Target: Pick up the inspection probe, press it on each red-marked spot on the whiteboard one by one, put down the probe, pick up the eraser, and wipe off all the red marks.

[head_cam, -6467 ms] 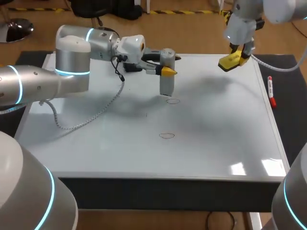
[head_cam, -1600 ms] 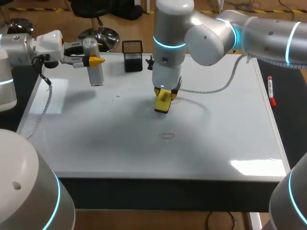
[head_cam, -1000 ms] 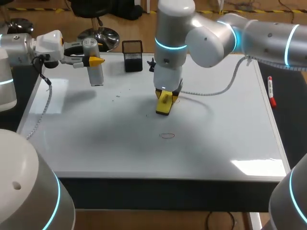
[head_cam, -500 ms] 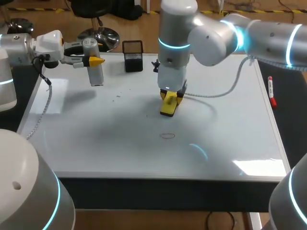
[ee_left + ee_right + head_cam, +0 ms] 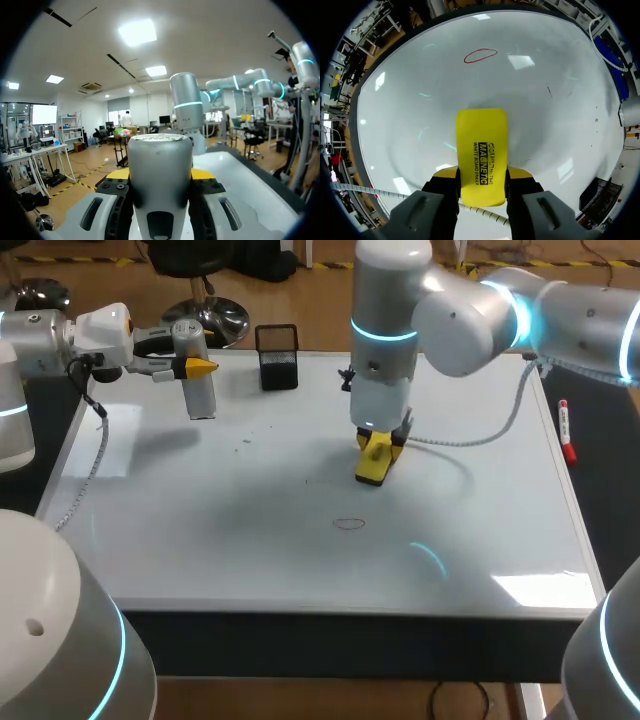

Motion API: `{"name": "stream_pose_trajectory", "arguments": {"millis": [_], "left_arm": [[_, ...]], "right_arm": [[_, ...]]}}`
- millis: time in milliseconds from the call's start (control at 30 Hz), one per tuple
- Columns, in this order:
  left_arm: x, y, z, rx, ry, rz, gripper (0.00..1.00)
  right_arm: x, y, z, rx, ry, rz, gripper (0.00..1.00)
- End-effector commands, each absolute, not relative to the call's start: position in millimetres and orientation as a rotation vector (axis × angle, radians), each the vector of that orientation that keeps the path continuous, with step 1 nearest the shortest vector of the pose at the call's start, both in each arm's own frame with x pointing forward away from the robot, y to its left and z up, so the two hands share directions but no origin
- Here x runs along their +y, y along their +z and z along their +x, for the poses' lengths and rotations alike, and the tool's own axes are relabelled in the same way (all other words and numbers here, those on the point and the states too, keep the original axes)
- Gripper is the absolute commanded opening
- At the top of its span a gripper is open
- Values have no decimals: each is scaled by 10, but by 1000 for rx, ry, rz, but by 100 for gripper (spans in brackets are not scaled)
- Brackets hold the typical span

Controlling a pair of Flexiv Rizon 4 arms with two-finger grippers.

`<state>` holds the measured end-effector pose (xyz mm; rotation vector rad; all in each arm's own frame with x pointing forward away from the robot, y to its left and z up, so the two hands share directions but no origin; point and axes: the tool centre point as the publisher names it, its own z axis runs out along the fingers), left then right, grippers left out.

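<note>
My right gripper [image 5: 381,443] is shut on the yellow eraser [image 5: 375,464] [image 5: 481,155], whose end rests on the whiteboard [image 5: 480,490] near its middle. One red ring mark [image 5: 348,524] [image 5: 480,55] lies a little ahead of the eraser, toward the front edge. At the board's far left corner my left gripper [image 5: 192,367] is shut on the grey cylindrical inspection probe [image 5: 196,372] [image 5: 160,180], which hangs upright above the board. In the left wrist view the probe fills the space between the fingers.
A black mesh pen holder [image 5: 277,357] stands at the back edge of the board. A red marker [image 5: 565,430] lies off the board's right edge. A few small dark specks [image 5: 246,440] dot the board left of centre.
My right arm has brought the eraser left and down onto the board, then slid it a little to the right. The red ring that lay at the eraser's spot 6.5 s ago no longer shows. My left arm has moved the probe to the left.
</note>
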<state>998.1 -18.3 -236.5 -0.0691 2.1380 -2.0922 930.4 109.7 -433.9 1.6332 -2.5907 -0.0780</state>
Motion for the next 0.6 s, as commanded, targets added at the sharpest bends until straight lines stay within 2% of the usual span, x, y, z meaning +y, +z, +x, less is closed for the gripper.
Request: {"name": "stream_pose_trajectory", "arguments": {"millis": [33,333,600], "left_arm": [[-186,-2350,9966,2137,-2088,-71,0],[-186,-2350,9966,2137,-2088,-71,0],[-186,-2350,9966,2137,-2088,-71,0]], "right_arm": [[975,-4517,9260,-2595,-74,1634,0],[981,-4397,9273,-2609,-48,1646,0],[993,-3775,9380,-2632,-13,1720,0]]}}
